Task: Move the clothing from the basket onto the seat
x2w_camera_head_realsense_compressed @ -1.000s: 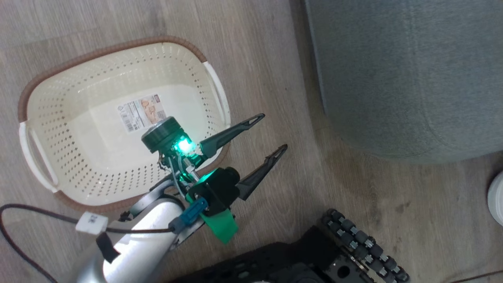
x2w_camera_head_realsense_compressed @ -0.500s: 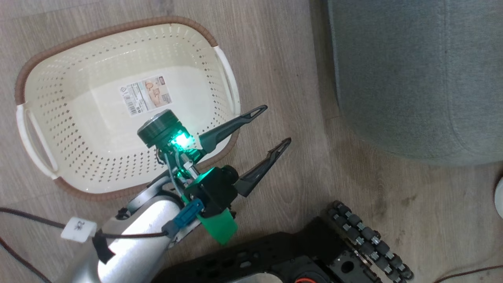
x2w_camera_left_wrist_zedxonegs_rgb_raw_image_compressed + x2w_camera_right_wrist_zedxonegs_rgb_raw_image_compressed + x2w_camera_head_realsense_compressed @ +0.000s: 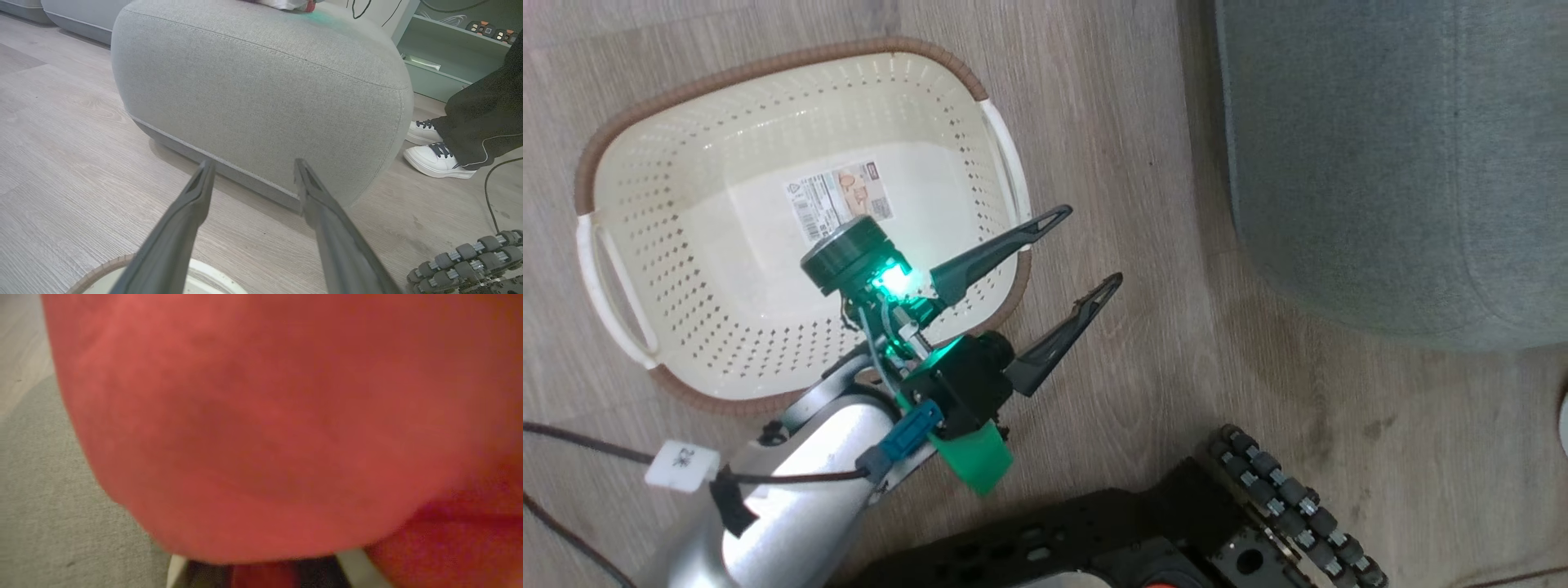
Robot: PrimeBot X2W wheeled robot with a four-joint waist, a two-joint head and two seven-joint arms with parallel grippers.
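Observation:
The cream perforated basket [image 3: 768, 69] stands on the wood floor with no clothing in it, only the paper sticker [image 3: 837, 200] on its bottom. My left gripper [image 3: 1088, 247] is open with nothing in it. It hangs over the basket's right rim and points toward the grey-green seat [image 3: 1405, 163]. In the left wrist view the left gripper [image 3: 254, 163] faces the seat's side [image 3: 261, 81], and a sliver of red and white fabric [image 3: 308, 5] lies on top. Blurred red clothing [image 3: 261, 428] hangs close to the right wrist camera above the seat [image 3: 32, 498] and hides that gripper's fingers.
My dark wheeled base [image 3: 1290, 506] sits at the lower right, close to the seat. A person's white shoes [image 3: 439, 157] and a dark trouser leg stand beside the seat's far corner. A teal shelf [image 3: 449, 49] stands behind. A black cable [image 3: 572, 437] runs across the floor at the lower left.
The head camera has shifted, so basket and seat sit further right in the picture. My left gripper stays open and has edged slightly closer to the basket's right rim.

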